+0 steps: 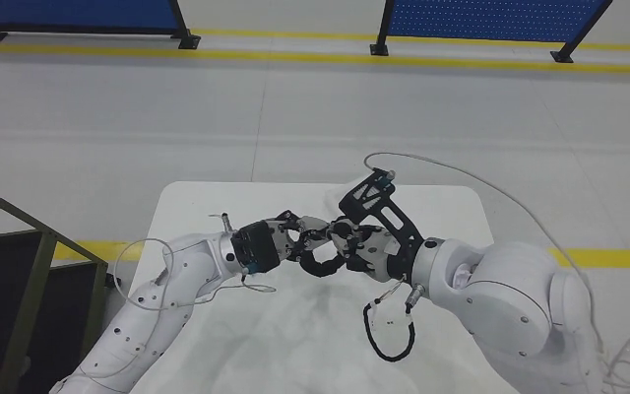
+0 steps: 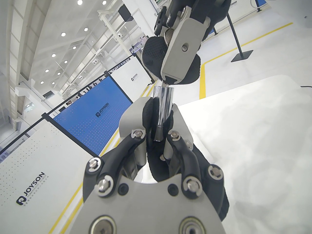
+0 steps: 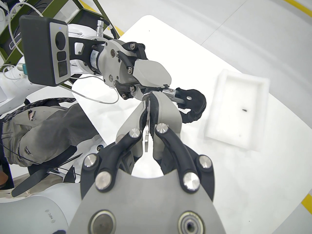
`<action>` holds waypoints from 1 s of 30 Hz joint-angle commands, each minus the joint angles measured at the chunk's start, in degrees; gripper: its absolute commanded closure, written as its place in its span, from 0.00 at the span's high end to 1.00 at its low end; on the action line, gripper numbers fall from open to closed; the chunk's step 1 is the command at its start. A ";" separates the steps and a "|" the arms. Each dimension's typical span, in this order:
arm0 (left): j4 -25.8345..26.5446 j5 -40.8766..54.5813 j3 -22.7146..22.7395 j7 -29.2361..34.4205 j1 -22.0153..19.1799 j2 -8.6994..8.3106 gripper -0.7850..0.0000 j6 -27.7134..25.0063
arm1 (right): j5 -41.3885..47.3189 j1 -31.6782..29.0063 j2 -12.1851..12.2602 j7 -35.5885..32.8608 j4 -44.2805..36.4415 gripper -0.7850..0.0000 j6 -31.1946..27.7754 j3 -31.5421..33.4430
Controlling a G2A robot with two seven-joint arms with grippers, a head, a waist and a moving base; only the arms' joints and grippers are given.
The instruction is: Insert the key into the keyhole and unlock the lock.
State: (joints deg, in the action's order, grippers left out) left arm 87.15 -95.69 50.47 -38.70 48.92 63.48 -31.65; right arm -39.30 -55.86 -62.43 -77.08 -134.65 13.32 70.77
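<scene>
Above the table (image 1: 295,345), the left gripper (image 2: 160,114) is clamped tight on the chrome barrel of the lock (image 2: 162,108), whose black loop sticks out past its fingers. The right gripper (image 3: 150,104) pinches the key (image 3: 147,127) between closed pads. The key's tip meets the barrel's end, but the keyhole is hidden, so I cannot tell how far it has entered. Barrier panels (image 2: 90,120) beyond the table carry a logo and lettering. A white tray (image 3: 237,113) lies on the table.

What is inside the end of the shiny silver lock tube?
The flat metal key, pinched in the right gripper, meets the shiny silver lock tube at its end. How deep it goes is hidden inside.
</scene>
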 commanded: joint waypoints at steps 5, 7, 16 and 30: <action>1.07 -1.82 0.21 1.50 -0.03 0.07 0.00 0.10 | -0.87 0.60 0.17 -1.21 0.00 0.00 0.51 -0.42; 1.35 -2.27 0.32 1.90 -0.03 0.09 0.00 0.07 | -0.95 0.82 0.20 -1.37 0.00 0.00 0.64 -0.54; 0.31 -0.56 0.28 1.71 0.44 0.43 0.00 -1.36 | -1.13 1.22 0.35 -1.45 0.00 0.73 1.66 -0.87; -6.05 6.82 -0.95 2.54 -0.76 1.81 0.00 -5.75 | 1.92 -0.12 0.75 1.93 0.00 1.00 -0.47 2.09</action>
State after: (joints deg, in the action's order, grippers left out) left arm 81.46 -89.38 49.56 -36.47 48.31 65.21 -36.97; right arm -38.16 -55.90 -61.73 -75.25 -134.65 13.69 72.43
